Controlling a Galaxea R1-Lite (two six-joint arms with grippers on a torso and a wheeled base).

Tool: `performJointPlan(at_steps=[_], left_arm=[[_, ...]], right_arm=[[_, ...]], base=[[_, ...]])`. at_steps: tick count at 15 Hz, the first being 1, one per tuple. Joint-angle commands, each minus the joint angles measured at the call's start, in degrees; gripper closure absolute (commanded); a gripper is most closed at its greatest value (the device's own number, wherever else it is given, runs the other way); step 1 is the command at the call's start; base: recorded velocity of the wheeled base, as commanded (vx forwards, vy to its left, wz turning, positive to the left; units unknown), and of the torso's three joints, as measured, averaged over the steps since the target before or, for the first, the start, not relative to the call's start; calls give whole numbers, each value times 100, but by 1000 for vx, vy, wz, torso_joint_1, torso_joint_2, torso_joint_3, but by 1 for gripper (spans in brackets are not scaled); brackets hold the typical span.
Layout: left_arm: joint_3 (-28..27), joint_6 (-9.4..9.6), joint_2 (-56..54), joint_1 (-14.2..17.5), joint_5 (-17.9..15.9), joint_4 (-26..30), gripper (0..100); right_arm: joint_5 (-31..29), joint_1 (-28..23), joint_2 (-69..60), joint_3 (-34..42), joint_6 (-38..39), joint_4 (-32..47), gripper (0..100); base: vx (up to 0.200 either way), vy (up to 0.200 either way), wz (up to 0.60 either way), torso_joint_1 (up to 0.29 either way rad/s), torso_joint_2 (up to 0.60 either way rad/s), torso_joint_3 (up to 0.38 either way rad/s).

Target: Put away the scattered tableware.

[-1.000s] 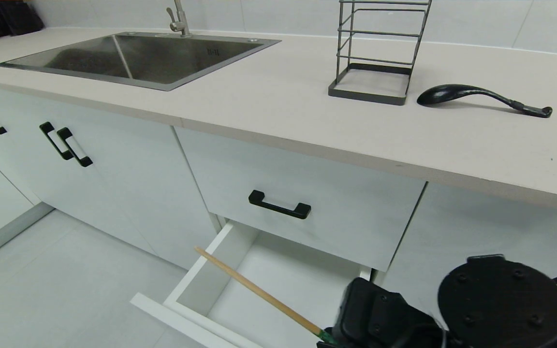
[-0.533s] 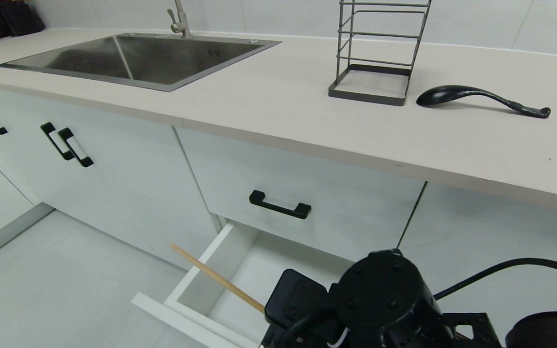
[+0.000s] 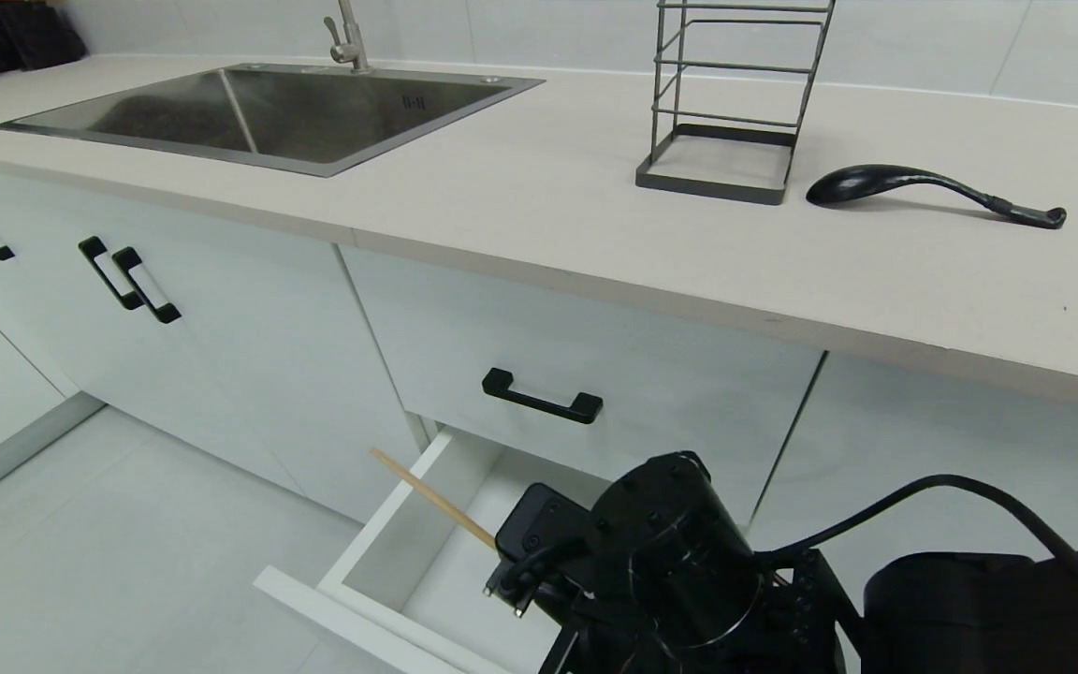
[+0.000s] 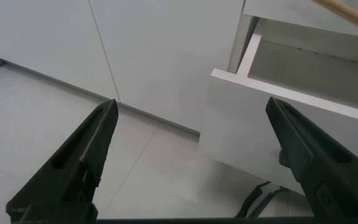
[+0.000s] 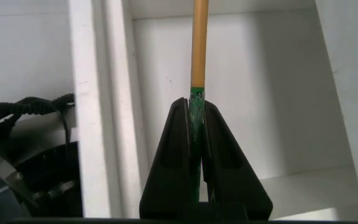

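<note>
Well above the open drawer (image 3: 389, 552), a pale surface (image 3: 520, 215), running far past it on both sides. Sunk into that, up and to the drawer's left, a steel sink (image 3: 258, 108) with a tap behind. Directly over the drawer, a shut drawer front (image 3: 670, 374) with a black handle (image 3: 541, 404). Up and to the drawer's right, standing upright on the surface, a wire rack (image 3: 735, 103); farther to the drawer's right, lying near the rack but apart from it, a black ladle (image 3: 932, 192), bowl toward the rack. Just outside the drawer's white front panel, over the floor (image 4: 160, 162), left jaws spread wide with nothing between. Over the drawer's inside, right jaws pressed together on the green end of a wooden chopstick (image 5: 199, 43). Chopstick slanted up and away toward the drawer's left wall, pale wood along the rest of its length, bare tip showing past that wall's top edge in the head view. Cannot tell whether any part rests on the wall.
</note>
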Motion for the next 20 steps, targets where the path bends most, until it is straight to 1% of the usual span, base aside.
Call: performJointPlan(at_steps=[1,5,8,10,11,16,20], left_arm=[[0,-2,0,2,0,-4,0],[0,-2,0,2,0,-4,0],[0,-2,0,2,8,-4,0],[0,-2,0,2,8,-4,0],[0,-2,0,2,0,-4,0],[0,-2,0,2,0,-4,0],[0,-2,0,2,0,-4,0]], right_arm=[[-6,-115,137,-25,-4,-8,100],[-6,-246,321,-148,-4,9,100],[3,-369,480,-376,-4,106,100],[3,-431,559,-605,14,730,100],[-6,-431,611,-605,14,906,100],[-15,-563,770,-622,14,915,100],[-138,-660,901,-622,22,915,100]], base=[[0,0,0,0,0,0],[0,0,0,0,0,0],[0,0,0,0,0,0],[0,0,0,0,0,0],[0,0,0,0,0,0],[0,0,0,0,0,0],[0,0,0,0,0,0]])
